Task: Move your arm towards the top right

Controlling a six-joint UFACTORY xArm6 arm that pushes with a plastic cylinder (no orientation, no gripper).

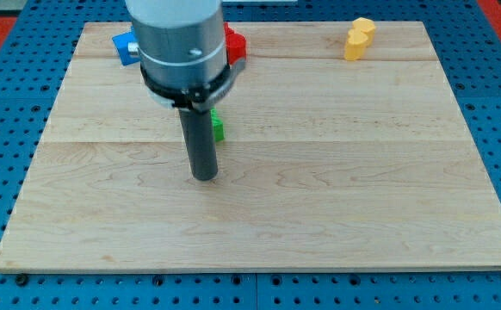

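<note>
My tip [204,176] rests on the wooden board [337,172], left of the middle. A green block [218,128] sits just above and right of the tip, mostly hidden behind the rod. A red block [235,45] shows at the view's top, partly hidden by the arm's body. A blue block [126,46] lies at the top left, its right side hidden by the arm. A yellow block [359,39], rounded in shape, lies near the board's top right edge, far from the tip.
The board lies on a blue perforated table [500,103] that shows around all its edges. The arm's grey body [177,43] covers the upper left middle of the view.
</note>
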